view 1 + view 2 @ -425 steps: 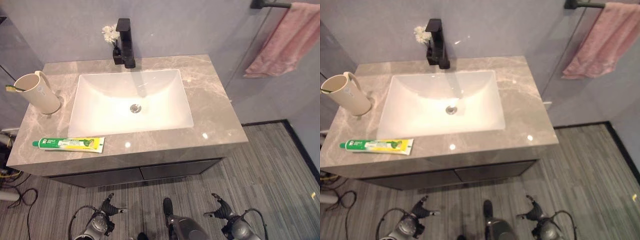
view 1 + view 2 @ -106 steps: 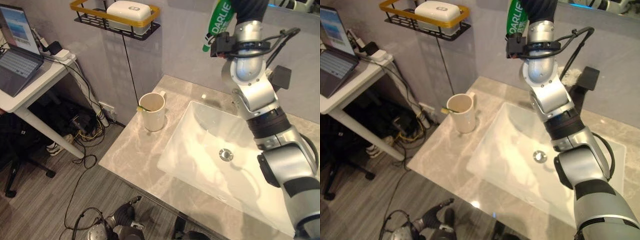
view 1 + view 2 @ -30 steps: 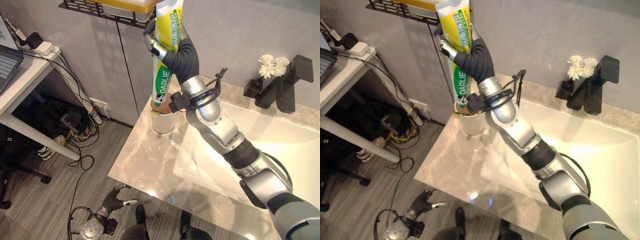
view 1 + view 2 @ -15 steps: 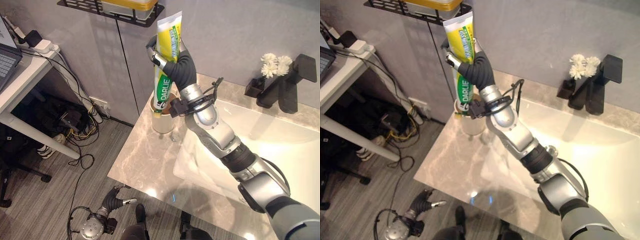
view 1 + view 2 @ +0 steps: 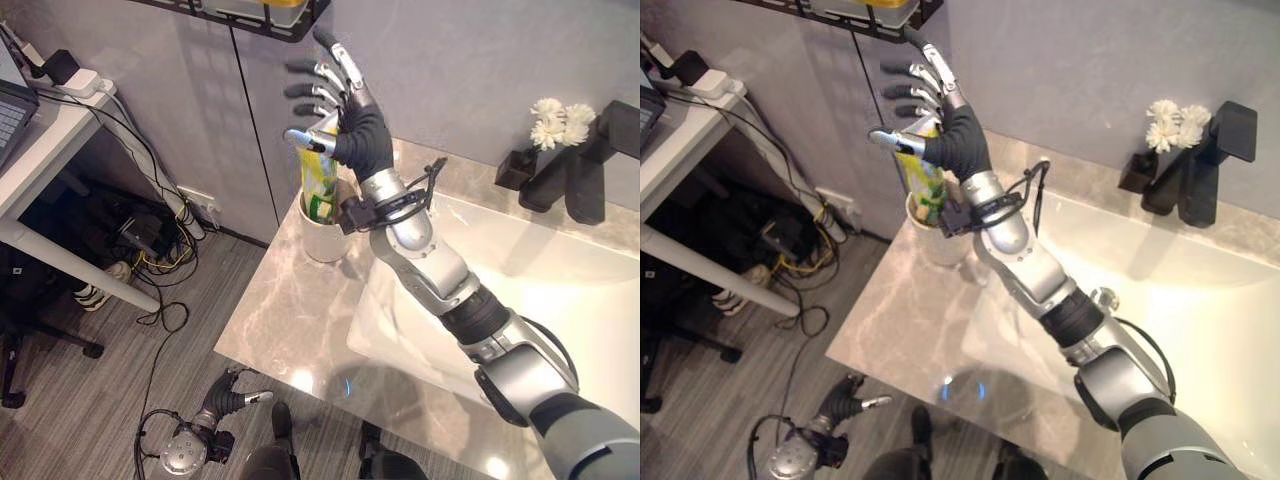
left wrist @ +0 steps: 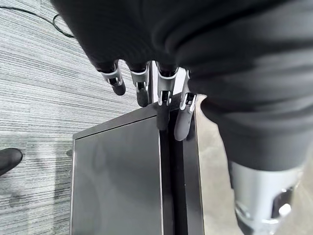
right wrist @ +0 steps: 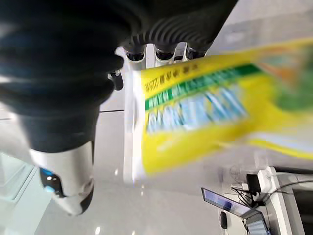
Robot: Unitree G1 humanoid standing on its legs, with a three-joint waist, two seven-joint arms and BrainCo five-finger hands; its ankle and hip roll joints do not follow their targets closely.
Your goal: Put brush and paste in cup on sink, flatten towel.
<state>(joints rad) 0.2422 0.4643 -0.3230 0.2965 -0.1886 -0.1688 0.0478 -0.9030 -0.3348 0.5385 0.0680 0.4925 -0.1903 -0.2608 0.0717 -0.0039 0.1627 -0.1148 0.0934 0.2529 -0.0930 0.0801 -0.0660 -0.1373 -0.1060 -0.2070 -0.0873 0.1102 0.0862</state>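
Note:
The yellow and green toothpaste tube (image 5: pixel 320 176) stands upright in the cream cup (image 5: pixel 326 238) at the left end of the grey marble counter (image 5: pixel 290 325). My right hand (image 5: pixel 350 125) hovers just above the tube, open, fingers half spread and holding nothing. In the right wrist view the tube (image 7: pixel 205 98) shows close below the fingers (image 7: pixel 157 52). I cannot make out the toothbrush inside the cup. My left hand (image 5: pixel 236 402) hangs by the counter's front edge, open; its fingers (image 6: pixel 164 100) hang relaxed in front of the dark cabinet (image 6: pixel 117 181).
The white sink basin (image 5: pixel 530 300) lies right of the cup, with a black faucet (image 5: pixel 590 170) and white flowers (image 5: pixel 556 120) behind it. A black wire shelf with a yellow rim (image 5: pixel 262 14) hangs above the cup. A white desk (image 5: pixel 45 150) and cables stand at the left.
My right hand has let go of the toothpaste tube and spread its fingers; the tube has dropped lower into the cup. The left hand has moved sideways and a little up.

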